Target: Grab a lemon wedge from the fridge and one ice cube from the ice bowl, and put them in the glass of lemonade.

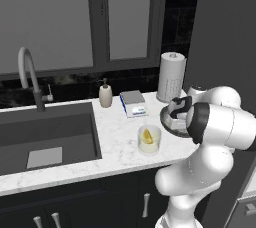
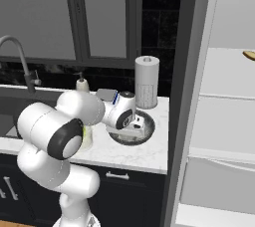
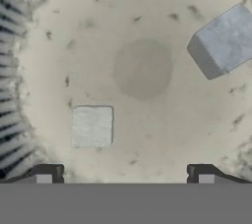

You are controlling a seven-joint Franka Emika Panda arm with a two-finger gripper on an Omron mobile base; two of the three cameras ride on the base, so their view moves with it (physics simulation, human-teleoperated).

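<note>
Over the ice bowl [image 2: 147, 127] on the marble desk [image 1: 120, 147], gripper [image 3: 125, 174] hangs with fingers [image 3: 48, 173] spread wide, nothing between them. Two ice cubes lie inside: one [image 3: 92, 126] near the left tip, another [image 3: 224, 42] farther off. Glass of lemonade [image 1: 149, 139] stands beside the bowl, lemon wedge [image 1: 147, 135] in it. Fridge [image 2: 224, 106] open at right.

We see our white arm folded low, elbow bent, wrist turned downward; the gripper [image 3: 124, 174] points straight down, jaws spread wide apart, nothing held between its fingertips [image 3: 49, 171].
</note>
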